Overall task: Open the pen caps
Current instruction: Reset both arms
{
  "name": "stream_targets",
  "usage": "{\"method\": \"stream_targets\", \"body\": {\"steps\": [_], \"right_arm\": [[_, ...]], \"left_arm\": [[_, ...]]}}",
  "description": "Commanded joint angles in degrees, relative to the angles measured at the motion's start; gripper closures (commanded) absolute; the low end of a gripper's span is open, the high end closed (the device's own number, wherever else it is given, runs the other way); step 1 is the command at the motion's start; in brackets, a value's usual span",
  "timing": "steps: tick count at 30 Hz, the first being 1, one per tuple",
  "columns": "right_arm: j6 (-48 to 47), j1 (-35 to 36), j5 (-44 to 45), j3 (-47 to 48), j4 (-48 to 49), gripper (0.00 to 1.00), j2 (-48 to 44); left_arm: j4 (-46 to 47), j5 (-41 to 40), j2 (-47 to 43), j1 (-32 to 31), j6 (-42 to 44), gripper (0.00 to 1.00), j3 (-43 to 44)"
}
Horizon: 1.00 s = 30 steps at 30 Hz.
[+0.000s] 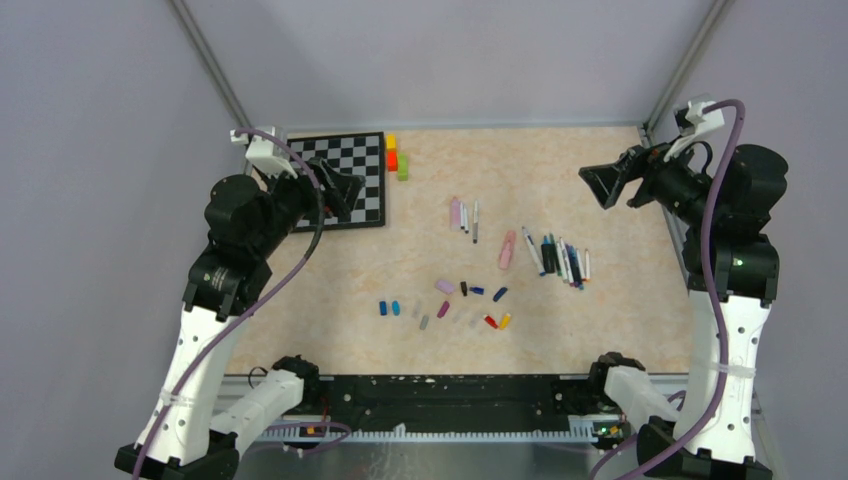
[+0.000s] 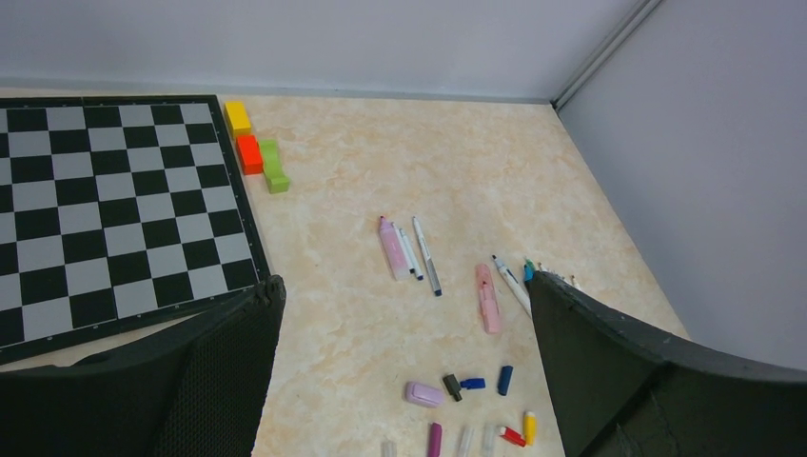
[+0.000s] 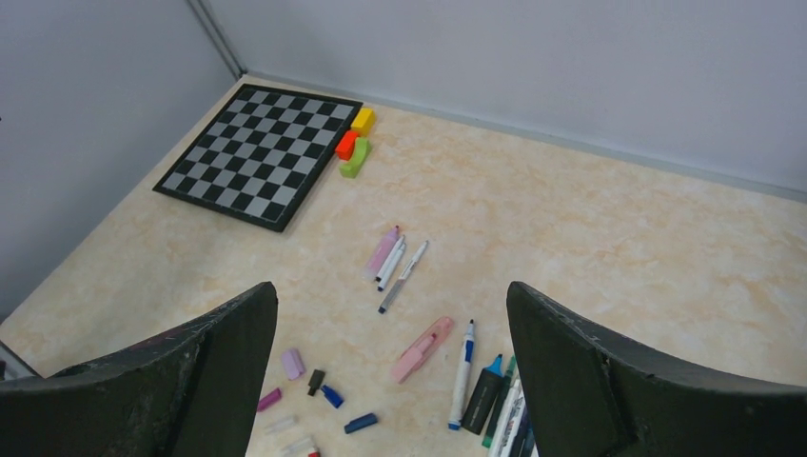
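Shows the left gripper (image 1: 342, 188) raised over the chessboard (image 1: 365, 150) near the far-left corner, jaws spread wide and gripping nothing. Shows the right gripper (image 1: 603, 185) raised by the right edge, likewise spread and empty. Places the pens (image 1: 550, 255) in a tight fan toward the right edge, about midway between far and near edges. Sets a pink highlighter (image 1: 507, 250) just beside the fan on its left, and four more pens (image 1: 463, 217) side by side near the centre of the worktop. Places the pen caps (image 1: 443, 309) loose and scattered between the centre and the near edge, apart from every barrel. Leaves unclear, at this resolution, whether any pen carries a cap.

Suggests a late stage, with most caps seemingly off. Before any descent, scan the fan for a barrel with a capped end. For such a pen, pinch the barrel mid-length with one gripper and lift it clear of its neighbours. Close the other gripper on the cap alone, then pull straight along the pen's axis, without bending. Avoid sweeping the crowded fan or rolling loose caps toward the near edge. Ignore the yellow, red and green blocks (image 1: 393, 158) beside the chessboard.
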Motion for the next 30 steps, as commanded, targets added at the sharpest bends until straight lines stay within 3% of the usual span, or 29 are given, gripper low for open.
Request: {"method": "stream_targets", "body": {"steps": [1,30], "right_arm": [[0.59,-0.61,0.31,-0.35,1.86,0.12,-0.55],[0.92,-0.63,1.08,-1.79,2.39,0.12,-0.72]], "left_arm": [[1.01,-0.73,-1.02,0.23,1.12,0.01,0.08],[1.31,-0.65,-1.45,0.23,0.87,0.01,-1.78]]}}
